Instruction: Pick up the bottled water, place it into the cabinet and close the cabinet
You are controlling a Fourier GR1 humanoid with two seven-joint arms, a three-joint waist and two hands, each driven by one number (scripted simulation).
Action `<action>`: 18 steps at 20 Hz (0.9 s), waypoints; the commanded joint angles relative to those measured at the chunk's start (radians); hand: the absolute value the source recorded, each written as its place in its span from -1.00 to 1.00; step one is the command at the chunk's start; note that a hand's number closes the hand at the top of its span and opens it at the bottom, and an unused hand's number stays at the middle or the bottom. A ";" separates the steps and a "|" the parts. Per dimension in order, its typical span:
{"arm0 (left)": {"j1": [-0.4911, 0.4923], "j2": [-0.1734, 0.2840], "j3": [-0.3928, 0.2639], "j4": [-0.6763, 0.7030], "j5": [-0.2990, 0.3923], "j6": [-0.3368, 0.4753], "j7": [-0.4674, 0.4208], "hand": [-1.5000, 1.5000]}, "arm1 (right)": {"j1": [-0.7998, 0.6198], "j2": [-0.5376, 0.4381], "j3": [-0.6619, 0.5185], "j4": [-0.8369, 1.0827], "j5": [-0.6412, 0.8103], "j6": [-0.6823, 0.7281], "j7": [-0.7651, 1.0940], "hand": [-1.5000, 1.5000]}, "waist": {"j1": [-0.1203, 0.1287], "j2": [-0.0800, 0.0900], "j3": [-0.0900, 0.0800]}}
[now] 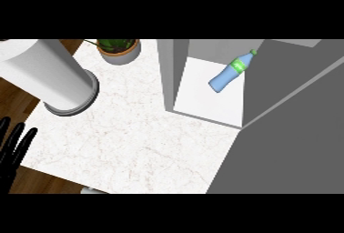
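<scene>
The water bottle, blue with a green label and green cap, lies tilted on the white floor of the grey cabinet at the upper middle. The cabinet's grey door fills the right side of the view and leaves the opening clear, its edge running well away from the bottle's cap. My left hand rests at the left edge, black fingers straight and pointing up, holding nothing. My right hand does not show anywhere.
A white paper-towel roll on a grey base stands at the upper left. A potted plant sits at the counter's back edge. The marble counter ends in a wooden floor at the left and bottom left.
</scene>
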 commanded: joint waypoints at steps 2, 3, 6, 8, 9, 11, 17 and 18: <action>-0.003 0.012 0.015 0.016 0.007 -0.016 0.003 -1.00 | -0.095 0.011 0.095 -0.021 0.042 0.020 0.113 1.00 | 0.000 0.002 -0.004; -0.012 0.013 0.022 0.006 0.018 -0.010 0.006 -1.00 | -0.106 0.007 0.090 -0.017 0.040 0.023 0.113 1.00 | 0.002 0.003 -0.004; -0.006 0.009 0.012 0.027 0.019 -0.024 0.008 -1.00 | -0.121 0.024 0.089 -0.021 0.023 0.012 0.109 1.00 | -0.015 0.005 -0.005; -0.010 0.019 0.022 0.024 0.019 -0.027 0.010 -1.00 | -0.129 0.029 0.080 -0.019 0.011 0.009 0.105 1.00 | -0.010 0.007 -0.004; -0.021 0.021 0.037 0.015 0.028 -0.025 0.006 -1.00 | -0.124 0.029 0.081 -0.006 0.003 0.008 0.109 1.00 | -0.010 0.008 -0.002; -0.003 0.021 0.027 0.021 0.026 -0.037 0.008 -1.00 | -0.112 0.046 0.075 -0.005 -0.017 -0.009 0.101 1.00 | -0.004 0.012 -0.003; -0.016 0.027 0.040 0.027 0.025 -0.057 0.000 -1.00 | -0.083 0.044 0.109 0.033 -0.085 0.023 0.083 1.00 | 0.033 0.041 -0.002; -0.028 0.035 0.047 0.029 0.028 -0.054 0.007 -1.00 | -0.085 0.039 0.112 0.044 -0.094 0.034 0.083 1.00 | 0.033 0.049 0.001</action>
